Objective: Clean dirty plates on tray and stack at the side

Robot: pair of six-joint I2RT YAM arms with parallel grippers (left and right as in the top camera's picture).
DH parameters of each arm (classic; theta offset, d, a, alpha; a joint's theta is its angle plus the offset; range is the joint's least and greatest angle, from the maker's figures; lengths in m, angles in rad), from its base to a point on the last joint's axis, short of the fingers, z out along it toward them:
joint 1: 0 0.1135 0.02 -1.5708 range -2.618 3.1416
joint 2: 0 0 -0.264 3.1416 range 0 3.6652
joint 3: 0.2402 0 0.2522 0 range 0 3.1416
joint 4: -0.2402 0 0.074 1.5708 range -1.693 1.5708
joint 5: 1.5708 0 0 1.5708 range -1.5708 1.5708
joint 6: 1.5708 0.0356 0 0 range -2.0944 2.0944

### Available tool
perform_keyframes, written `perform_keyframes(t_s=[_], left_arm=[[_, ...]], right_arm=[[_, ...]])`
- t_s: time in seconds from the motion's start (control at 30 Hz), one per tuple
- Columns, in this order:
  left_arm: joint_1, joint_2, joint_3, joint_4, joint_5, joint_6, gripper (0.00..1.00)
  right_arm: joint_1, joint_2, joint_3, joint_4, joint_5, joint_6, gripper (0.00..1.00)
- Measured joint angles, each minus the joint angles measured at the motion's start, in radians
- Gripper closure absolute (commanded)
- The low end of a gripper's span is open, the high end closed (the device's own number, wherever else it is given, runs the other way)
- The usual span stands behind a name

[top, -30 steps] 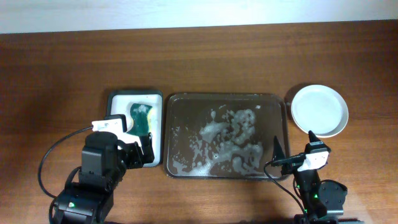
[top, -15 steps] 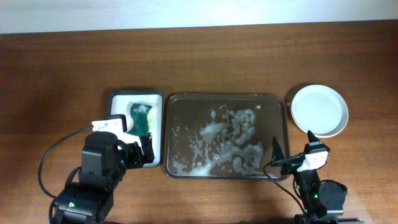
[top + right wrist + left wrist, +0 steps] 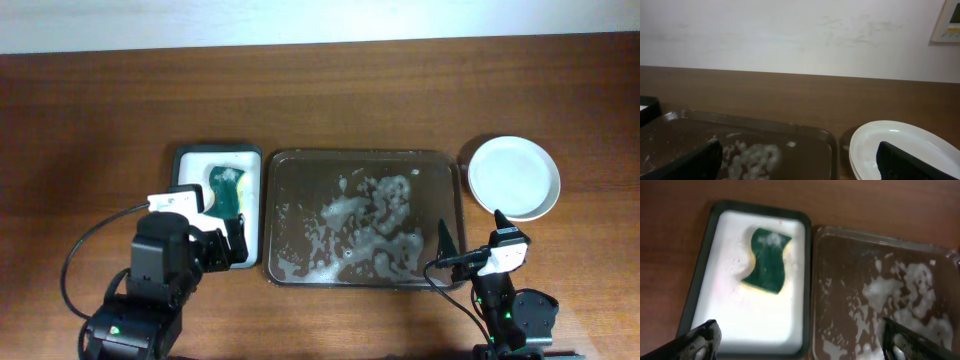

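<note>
Nothing moved; left hand (image 3: 800, 330), right hand (image 3: 797, 147) released; plates (image 3: 513, 178) stacked just past right hand.

Open base on tray (image 3: 300, 180), only foam (image 3: 375, 215) on it, low rim all round. Just left: small tray (image 3: 190, 165) with sponge (image 3: 226, 190), rims almost touching. Just right: plate stack (image 3: 514, 178), narrow desk (image 3: 330, 100) gap between. Wide bare desk behind all three. Near edge: left pincer (image 3: 800, 347) and right pincer (image 3: 800, 160), both gaping.

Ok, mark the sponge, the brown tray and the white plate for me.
sponge (image 3: 767, 260), left wrist view, middle of its green top.
brown tray (image 3: 296, 176), overhead view, bare patch of its base.
white plate (image 3: 514, 177), overhead view, its centre.
</note>
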Motion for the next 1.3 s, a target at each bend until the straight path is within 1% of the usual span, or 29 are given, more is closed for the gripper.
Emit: perform_keyframes(t_s=[0.07, 0.13, 0.27, 0.33, 0.4, 0.43, 0.5, 0.53, 0.63, 0.7, 0.8, 0.87, 0.9, 0.93, 0.97, 1.03, 1.07, 1.17, 1.3], left_arm=[[0.000, -0.024, -0.002, -0.040, -0.001, 0.000, 0.01], [0.000, -0.056, -0.010, -0.036, -0.008, 0.000, 0.01], [0.004, -0.156, -0.085, 0.095, -0.050, 0.000, 0.01], [0.020, -0.216, -0.153, 0.211, -0.059, 0.003, 0.01], [0.056, -0.315, -0.264, 0.350, -0.072, 0.006, 0.01], [0.064, -0.340, -0.288, 0.371, -0.073, 0.007, 0.01], [0.089, -0.423, -0.385, 0.509, -0.076, 0.014, 0.00], [0.098, -0.464, -0.425, 0.552, -0.076, 0.022, 0.01], [0.119, -0.570, -0.538, 0.728, -0.080, 0.066, 0.01], [0.128, -0.649, -0.623, 0.861, -0.081, 0.119, 0.01], [0.133, -0.724, -0.720, 1.004, -0.083, 0.193, 0.01], [0.133, -0.739, -0.764, 1.030, -0.080, 0.252, 0.01], [0.134, -0.740, -0.772, 1.020, -0.069, 0.283, 0.01], [0.141, -0.739, -0.774, 0.980, -0.035, 0.331, 0.00], [0.144, -0.740, -0.776, 0.948, -0.015, 0.354, 0.01], [0.150, -0.743, -0.774, 0.849, 0.024, 0.386, 0.01], [0.150, -0.743, -0.774, 0.833, 0.028, 0.401, 0.01], [0.153, -0.742, -0.782, 0.711, 0.069, 0.428, 0.01], [0.153, -0.742, -0.782, 0.710, 0.080, 0.438, 0.01]], right_arm=[[0.000, 0.000, 0.000, 0.000, 0.000, 0.000, 0.01], [0.000, 0.000, 0.000, 0.000, 0.000, 0.000, 0.01], [0.000, 0.000, 0.000, 0.000, -0.001, 0.000, 0.01], [0.000, 0.000, 0.000, 0.001, -0.003, 0.000, 0.01], [0.000, 0.000, 0.000, 0.001, -0.003, 0.000, 0.01], [0.000, 0.000, 0.000, 0.000, -0.003, 0.000, 0.01], [0.000, 0.000, 0.000, 0.001, -0.003, 0.000, 0.01], [0.000, 0.000, 0.000, 0.001, -0.003, -0.001, 0.01], [0.000, -0.001, 0.000, 0.001, -0.003, 0.000, 0.01], [0.000, -0.001, 0.000, 0.001, -0.003, 0.000, 0.01], [0.000, -0.001, 0.000, 0.001, -0.003, 0.000, 0.01], [0.000, -0.001, 0.000, 0.001, -0.003, 0.000, 0.01], [0.000, -0.001, 0.000, 0.001, -0.003, 0.000, 0.01], [0.000, -0.001, 0.000, 0.001, -0.003, 0.000, 0.01], [0.000, -0.001, 0.000, 0.001, -0.003, 0.000, 0.01], [0.000, -0.001, 0.000, 0.001, -0.003, 0.000, 0.01], [0.000, -0.001, 0.000, 0.001, -0.003, 0.000, 0.01], [0.000, -0.001, 0.000, 0.001, -0.003, 0.000, 0.01], [0.000, -0.001, 0.000, 0.001, -0.003, 0.000, 0.01]])
